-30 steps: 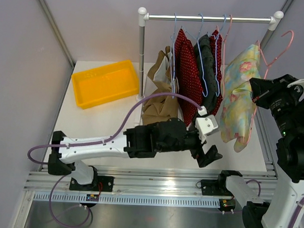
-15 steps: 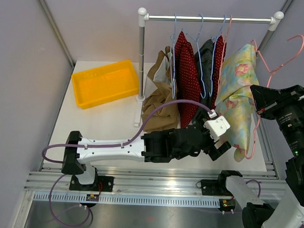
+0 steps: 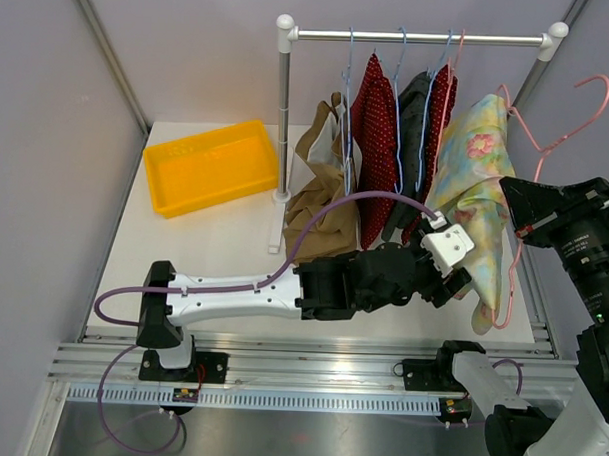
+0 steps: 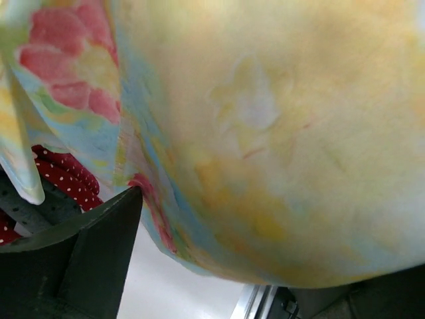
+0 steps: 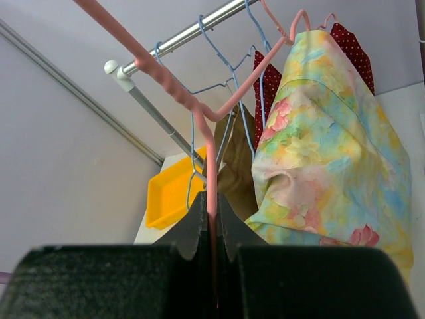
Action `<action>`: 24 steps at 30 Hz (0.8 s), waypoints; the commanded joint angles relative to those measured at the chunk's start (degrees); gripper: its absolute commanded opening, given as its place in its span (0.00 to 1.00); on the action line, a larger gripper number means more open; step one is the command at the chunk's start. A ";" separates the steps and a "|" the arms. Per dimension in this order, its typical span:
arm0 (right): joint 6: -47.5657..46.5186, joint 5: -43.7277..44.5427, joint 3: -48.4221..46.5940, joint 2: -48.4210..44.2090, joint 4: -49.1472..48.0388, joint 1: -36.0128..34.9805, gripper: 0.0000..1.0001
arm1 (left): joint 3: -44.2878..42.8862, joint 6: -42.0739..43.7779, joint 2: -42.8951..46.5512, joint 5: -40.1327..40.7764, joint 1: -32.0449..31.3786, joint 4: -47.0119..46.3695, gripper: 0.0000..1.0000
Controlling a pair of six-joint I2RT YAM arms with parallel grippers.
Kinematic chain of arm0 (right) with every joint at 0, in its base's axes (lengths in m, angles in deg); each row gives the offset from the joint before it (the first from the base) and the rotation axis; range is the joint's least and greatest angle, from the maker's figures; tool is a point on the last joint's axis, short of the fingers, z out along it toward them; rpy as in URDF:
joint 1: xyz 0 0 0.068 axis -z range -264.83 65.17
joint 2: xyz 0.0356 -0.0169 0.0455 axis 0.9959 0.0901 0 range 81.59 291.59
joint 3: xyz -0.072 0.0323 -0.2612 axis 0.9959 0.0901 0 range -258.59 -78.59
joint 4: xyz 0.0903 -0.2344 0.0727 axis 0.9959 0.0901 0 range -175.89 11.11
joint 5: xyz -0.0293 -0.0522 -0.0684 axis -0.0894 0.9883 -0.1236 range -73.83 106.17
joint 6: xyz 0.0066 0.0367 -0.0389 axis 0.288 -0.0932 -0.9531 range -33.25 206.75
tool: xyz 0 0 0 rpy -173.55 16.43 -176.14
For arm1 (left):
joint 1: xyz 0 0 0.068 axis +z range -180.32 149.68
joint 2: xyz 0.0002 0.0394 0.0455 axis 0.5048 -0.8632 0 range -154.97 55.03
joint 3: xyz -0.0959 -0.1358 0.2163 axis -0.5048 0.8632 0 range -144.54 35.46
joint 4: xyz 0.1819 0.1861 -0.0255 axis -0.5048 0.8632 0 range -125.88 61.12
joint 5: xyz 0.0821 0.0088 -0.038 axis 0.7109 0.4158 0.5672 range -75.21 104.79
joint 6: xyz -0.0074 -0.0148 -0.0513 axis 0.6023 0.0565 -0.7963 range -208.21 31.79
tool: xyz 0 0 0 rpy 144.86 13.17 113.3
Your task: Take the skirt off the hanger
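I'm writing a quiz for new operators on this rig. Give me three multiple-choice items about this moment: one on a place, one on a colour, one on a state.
1. Where does the yellow bin sit?
A) on the table, left of the rack post
B) hanging from the rail
C) at the right edge

2. What colour is the hanger carrying the floral skirt?
A) blue
B) white
C) pink

3. How is the right gripper?
A) open, clear of everything
B) shut on the hanger
C) out of view

Answers:
1 A: the top view shows it on the table beside the post.
2 C: pink wire runs into the skirt's top.
3 B: the right wrist view shows its fingers closed on the wire.
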 commanded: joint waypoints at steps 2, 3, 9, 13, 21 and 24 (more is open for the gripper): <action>0.83 -2.34 -2.33 0.62 -4.25 0.11 0.00 | -2.90 0.68 0.17 -1.18 0.21 -6.51 0.46; 0.83 -2.52 -2.41 0.79 -4.51 0.11 0.00 | -2.73 0.77 0.17 -1.35 0.29 -6.86 0.19; -0.40 -0.68 0.74 0.62 -5.56 0.11 0.00 | -1.95 0.07 3.05 7.51 0.47 -0.12 0.00; -3.21 4.06 5.22 0.88 -6.09 0.11 0.00 | 7.62 1.47 12.89 23.47 -4.69 4.73 0.00; -9.01 15.92 9.02 5.01 -12.15 0.11 0.00 | 17.05 -15.64 29.60 50.10 -25.06 29.75 0.00; -10.42 18.65 7.96 8.78 -14.26 0.11 0.00 | 12.49 -35.56 28.13 55.67 -31.93 51.87 0.00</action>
